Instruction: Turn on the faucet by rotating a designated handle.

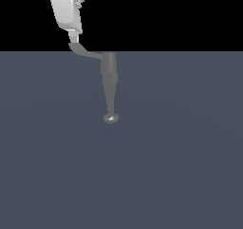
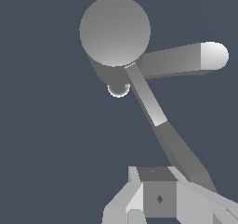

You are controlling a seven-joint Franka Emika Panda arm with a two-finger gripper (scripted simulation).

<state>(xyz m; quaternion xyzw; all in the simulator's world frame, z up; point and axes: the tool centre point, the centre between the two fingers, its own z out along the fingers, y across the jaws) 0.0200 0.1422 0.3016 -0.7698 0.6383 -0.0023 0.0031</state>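
Observation:
The grey faucet (image 1: 109,78) is a tapered column with a small round disc end (image 1: 111,118). The thin curved handle (image 1: 84,52) sticks out from its wide end toward the exterior view's left. My white gripper (image 1: 72,37) hangs over the handle's flared tip and touches it or nearly does. In the wrist view I look along the column's wide round end (image 2: 115,30). The side arm (image 2: 186,60) and the handle (image 2: 162,125) both branch off from it. The handle's tip runs alongside my gripper (image 2: 158,197), not between the fingers, which look pressed together.
A flat dark grey-blue floor (image 1: 180,166) spreads all around the faucet. The background above it is black. Nothing else stands in view.

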